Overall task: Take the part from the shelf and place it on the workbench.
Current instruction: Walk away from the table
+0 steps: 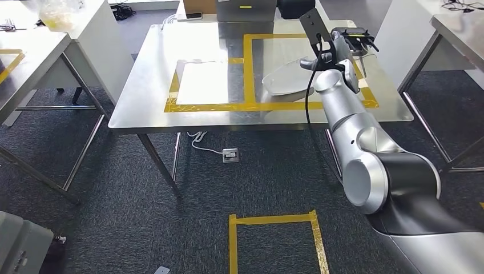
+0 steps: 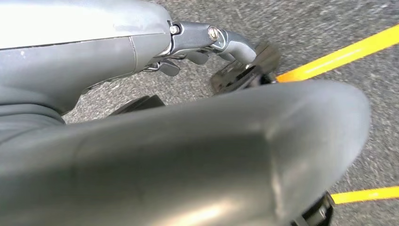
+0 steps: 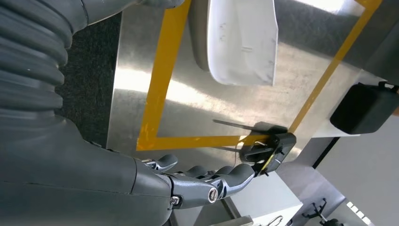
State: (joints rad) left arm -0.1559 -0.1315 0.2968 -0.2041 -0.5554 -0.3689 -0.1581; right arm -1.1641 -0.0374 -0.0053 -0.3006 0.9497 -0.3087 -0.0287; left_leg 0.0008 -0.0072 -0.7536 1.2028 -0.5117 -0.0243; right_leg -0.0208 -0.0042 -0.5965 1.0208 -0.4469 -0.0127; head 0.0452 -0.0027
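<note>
Part is down on the workbench, folks: a pale, shallow, curved shell lying flat on the steel, inside the right-hand box of the yellow tape frame. It sits at about one o'clock from the middle of the head view, with nothing touching it.

Right hand is up at two o'clock of the part, just beside it and clear of it. The wrist view shows its dark fingers stretched out side by side above the steel, released, with nothing in them. Off the fingertips, at the corner of the tape frame, sits a small black device on the bench top. The silver right arm reaches in from five o'clock, across the near edge of the bench.

Left hand hangs low over the grey carpet, the thick thumb blocking most of its wrist view; I cannot tell whether those fingers are clenched or loose. Yellow floor tape runs past them.

At nine o'clock of the part, inside the left-hand tape box, a bright pale patch glares on the steel. Under the bench a white socket lies on the carpet, and at six o'clock a yellow tape square marks the floor. Another table stands at nine o'clock, and one more at three.
</note>
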